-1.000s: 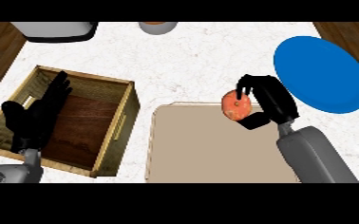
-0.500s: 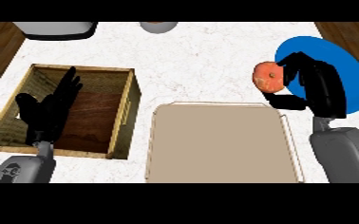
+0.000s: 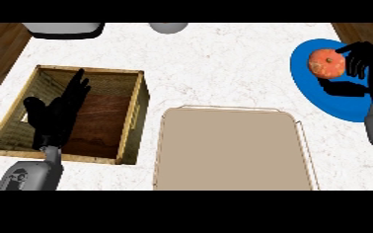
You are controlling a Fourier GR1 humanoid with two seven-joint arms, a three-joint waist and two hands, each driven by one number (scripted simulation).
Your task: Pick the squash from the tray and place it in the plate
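Note:
The squash [image 3: 327, 63], round and orange, is over the upper part of the blue plate [image 3: 320, 96] at the right edge of the head view. My right hand [image 3: 354, 69] curls round it, fingers on its right side and thumb below. Whether the squash touches the plate I cannot tell. The beige tray [image 3: 232, 148] lies bare at lower centre. My left hand [image 3: 58, 111] rests open over the wooden box, fingers up.
An open wooden box [image 3: 135, 113] stands at the left on the white marble counter. A grey appliance [image 3: 62, 28] and a grey rounded object [image 3: 169, 27] sit along the far edge.
My right hand has carried the squash from above the tray's far right corner rightward to over the blue plate. The left hand has barely shifted.

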